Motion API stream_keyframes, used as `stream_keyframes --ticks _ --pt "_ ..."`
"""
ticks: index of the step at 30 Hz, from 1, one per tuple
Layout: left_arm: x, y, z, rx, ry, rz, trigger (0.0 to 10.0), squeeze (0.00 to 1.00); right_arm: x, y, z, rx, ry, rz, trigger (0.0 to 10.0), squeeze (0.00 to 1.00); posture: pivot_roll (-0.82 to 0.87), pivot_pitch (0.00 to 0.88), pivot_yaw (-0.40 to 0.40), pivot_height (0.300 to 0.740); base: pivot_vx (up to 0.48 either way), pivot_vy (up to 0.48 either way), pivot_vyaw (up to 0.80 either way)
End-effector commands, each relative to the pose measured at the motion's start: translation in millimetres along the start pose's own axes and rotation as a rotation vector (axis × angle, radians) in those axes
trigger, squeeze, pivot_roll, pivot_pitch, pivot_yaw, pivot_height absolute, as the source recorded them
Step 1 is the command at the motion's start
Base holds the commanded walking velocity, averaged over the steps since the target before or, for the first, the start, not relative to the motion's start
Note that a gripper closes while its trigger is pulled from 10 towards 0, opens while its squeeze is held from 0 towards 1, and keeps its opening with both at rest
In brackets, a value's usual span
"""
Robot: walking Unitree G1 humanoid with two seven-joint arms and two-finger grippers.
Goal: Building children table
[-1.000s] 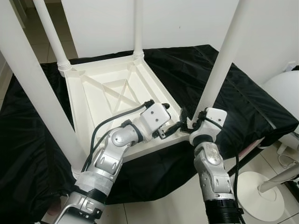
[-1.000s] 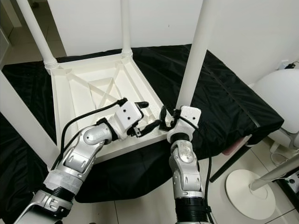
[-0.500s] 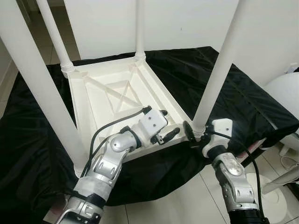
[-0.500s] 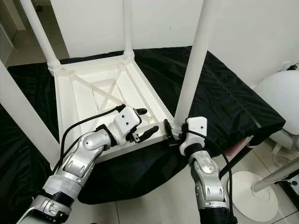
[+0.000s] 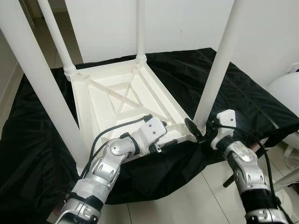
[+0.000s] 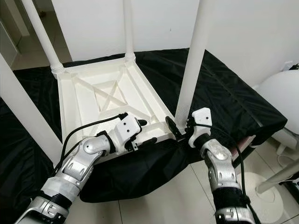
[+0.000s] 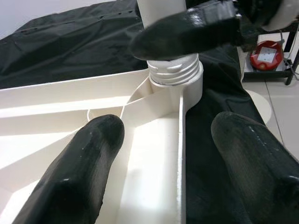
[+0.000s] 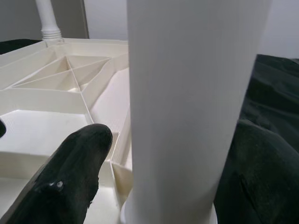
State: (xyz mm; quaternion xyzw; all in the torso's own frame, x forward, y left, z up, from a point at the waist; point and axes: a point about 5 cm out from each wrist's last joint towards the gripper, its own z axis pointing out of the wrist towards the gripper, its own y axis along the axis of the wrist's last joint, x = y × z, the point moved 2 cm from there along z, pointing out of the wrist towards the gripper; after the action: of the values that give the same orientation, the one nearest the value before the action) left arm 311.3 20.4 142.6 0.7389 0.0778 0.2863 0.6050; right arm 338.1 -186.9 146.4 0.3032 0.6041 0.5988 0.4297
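Note:
A white children's table [image 5: 117, 93] lies upside down on a black cloth, its legs pointing up. My left gripper [image 6: 145, 132] is open at the table's near rim. One finger [image 7: 88, 163] is inside the frame and the other is outside over the cloth, a short way from the near-right leg's threaded socket [image 7: 174, 72]. My right gripper [image 5: 202, 127] is open around the base of the near-right leg [image 5: 219, 65]. A finger [image 8: 70, 177] stands on each side of that leg [image 8: 196, 93], with a narrow gap on the inner side.
The black cloth [image 5: 252, 93] covers a low platform that ends just in front of me, with tiled floor [image 5: 187, 200] below. A white rounded seat [image 5: 286, 91] and a white disc base [image 6: 264, 196] stand to my right. The other legs [image 5: 28, 84] rise at the left and back.
My right wrist has swung from the front of the near-right leg round to its right side. My left gripper has lowered at the table's near rim. The camera has shifted a little.

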Motion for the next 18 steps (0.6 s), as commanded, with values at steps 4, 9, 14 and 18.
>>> stream_keyframes --ticks 4,9,14,18 --pt "-4.4 1.1 1.0 0.011 -0.025 0.009 10.0 0.0 -1.6 -4.3 6.0 0.032 0.081 -0.028 10.0 0.0 -0.09 0.0 0.039 0.74 0.0 0.0 0.0" --pt "-4.1 3.1 1.8 0.012 -0.029 -0.008 10.0 0.0 -4.5 -6.9 8.0 0.053 0.108 -0.042 4.8 0.0 -0.08 0.0 0.035 0.74 0.0 0.0 0.0" --pt "-3.7 3.3 2.7 0.018 -0.03 -0.056 10.0 0.0 -6.4 -12.0 9.1 0.084 0.135 -0.044 0.0 0.0 -0.08 0.0 0.031 0.74 0.0 0.0 0.0" --pt "-3.7 2.1 2.9 0.029 -0.026 -0.103 10.0 0.0 -5.8 -17.6 8.2 0.107 0.149 -0.033 0.0 0.0 -0.07 0.0 0.027 0.74 0.0 0.0 0.0"
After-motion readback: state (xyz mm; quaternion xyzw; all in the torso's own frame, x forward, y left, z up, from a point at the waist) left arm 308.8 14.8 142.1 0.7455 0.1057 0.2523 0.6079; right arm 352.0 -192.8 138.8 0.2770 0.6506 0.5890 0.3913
